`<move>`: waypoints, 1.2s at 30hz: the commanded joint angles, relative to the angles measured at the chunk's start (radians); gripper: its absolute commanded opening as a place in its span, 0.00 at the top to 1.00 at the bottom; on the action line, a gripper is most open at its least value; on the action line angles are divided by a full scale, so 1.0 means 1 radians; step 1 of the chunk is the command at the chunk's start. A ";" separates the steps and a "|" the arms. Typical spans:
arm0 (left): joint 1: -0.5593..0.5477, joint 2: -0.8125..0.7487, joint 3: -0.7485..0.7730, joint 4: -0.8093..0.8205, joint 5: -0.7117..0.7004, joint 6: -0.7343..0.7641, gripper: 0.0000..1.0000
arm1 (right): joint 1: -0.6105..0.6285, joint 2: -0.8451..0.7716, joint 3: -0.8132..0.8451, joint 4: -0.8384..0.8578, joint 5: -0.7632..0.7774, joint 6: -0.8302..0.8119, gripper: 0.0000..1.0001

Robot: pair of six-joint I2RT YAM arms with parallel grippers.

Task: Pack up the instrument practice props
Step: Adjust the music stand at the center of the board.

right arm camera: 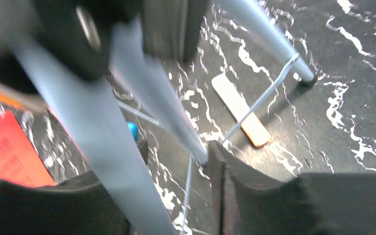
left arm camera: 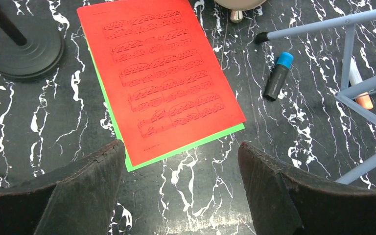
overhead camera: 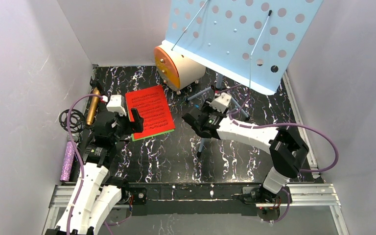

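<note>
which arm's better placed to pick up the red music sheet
Left. The left gripper hangs open just short of the near edge of the red music sheet; the right gripper is away among the legs of the pale-blue tripod.

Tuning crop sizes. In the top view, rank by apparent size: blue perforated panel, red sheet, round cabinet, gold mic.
1. blue perforated panel: largest, though raised nearer the camera.
2-3. red sheet and round cabinet: look alike, not ranked.
4. gold mic: smallest.
</note>
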 commanded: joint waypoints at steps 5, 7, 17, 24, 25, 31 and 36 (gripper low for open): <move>0.000 -0.006 -0.008 0.027 0.074 0.012 0.17 | 0.011 -0.166 -0.208 0.388 -0.229 -0.281 0.15; -0.001 -0.003 -0.009 0.035 0.097 0.013 0.17 | 0.011 -0.208 -0.249 0.472 -0.281 -0.352 0.08; -0.001 0.090 0.011 0.086 0.271 -0.067 0.18 | -0.157 -0.503 -0.509 0.774 -0.840 -0.653 0.01; -0.008 0.127 0.003 0.236 0.358 -0.185 0.18 | -0.351 -0.668 -0.604 0.847 -1.269 -0.720 0.01; -0.016 0.136 0.003 0.260 0.364 -0.203 0.18 | -0.387 -0.686 -0.616 0.863 -1.334 -0.718 0.01; -0.143 0.214 0.011 0.409 0.332 -0.262 0.19 | -0.574 -0.705 -0.630 0.934 -1.580 -0.643 0.03; -0.293 0.284 0.009 0.511 0.250 -0.274 0.20 | -0.694 -0.659 -0.631 1.051 -1.736 -0.524 0.10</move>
